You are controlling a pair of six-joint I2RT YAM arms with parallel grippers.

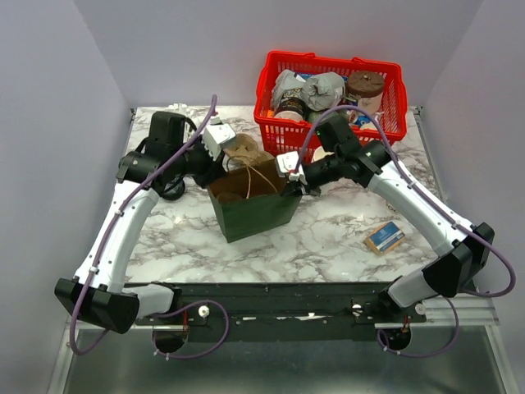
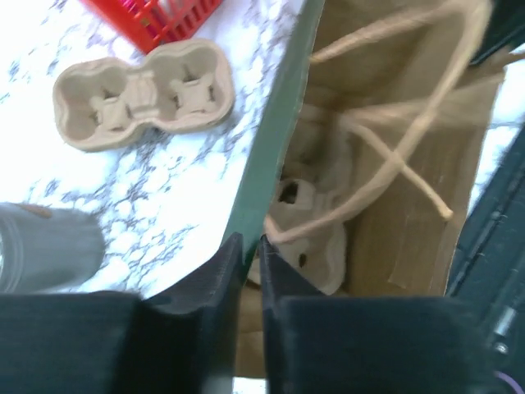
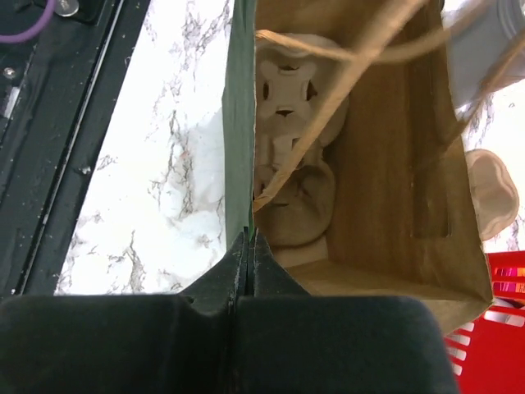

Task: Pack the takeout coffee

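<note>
White marble counter (image 1: pixel 328 238). On it: green bag (image 1: pixel 258 215) middle, red basket (image 1: pixel 394 107) back right, cup tray (image 2: pixel 143 94) behind bag, small box (image 1: pixel 385 238) front right.

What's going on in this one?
Both arms grip a green paper bag at its rim: the left gripper is shut on one side wall and the right gripper on the opposite one. The bag's mouth is open. One pulp cup carrier lies at the bottom of the bag, and a second carrier sits on the marble table beside it.
</note>
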